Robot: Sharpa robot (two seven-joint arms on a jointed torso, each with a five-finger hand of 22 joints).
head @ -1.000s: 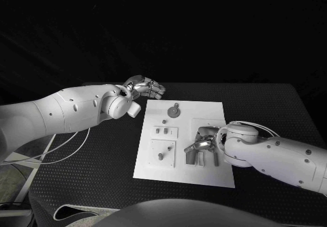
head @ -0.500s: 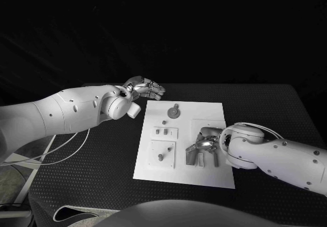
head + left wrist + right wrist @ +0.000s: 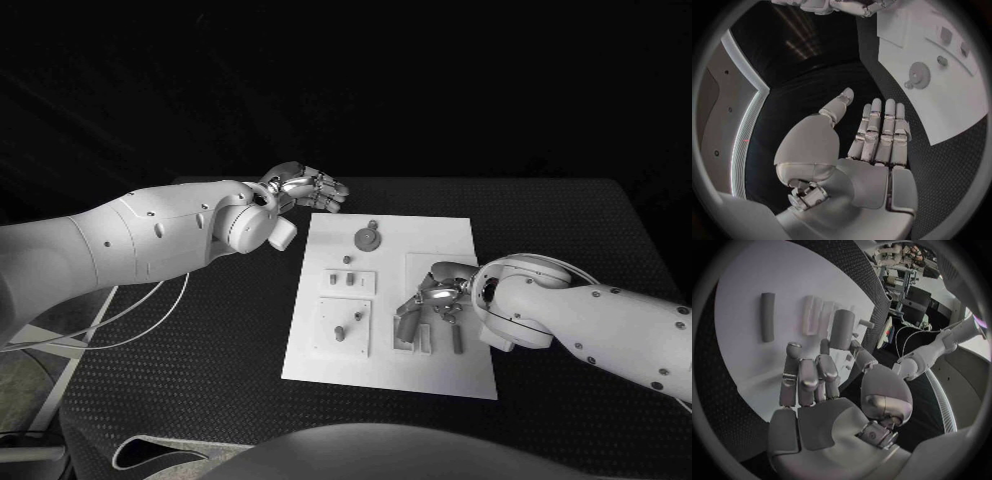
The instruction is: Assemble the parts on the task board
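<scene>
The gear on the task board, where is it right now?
In the head view the gear lies at the far end of the task board, near the left hand and apart from the right hand.

Task board (image 3: 433,240) smooth matt white, plastic-looking. Table (image 3: 216,340) matt black, fine dotted rough texture. Hands (image 3: 811,385) glossy silver metal; arms (image 3: 144,235) smooth semi-gloss white plastic. Parts (image 3: 369,236) dull grey, matt.

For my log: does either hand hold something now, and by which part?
The right hand pinches a grey peg by one end; the left hand holds nothing.
</scene>
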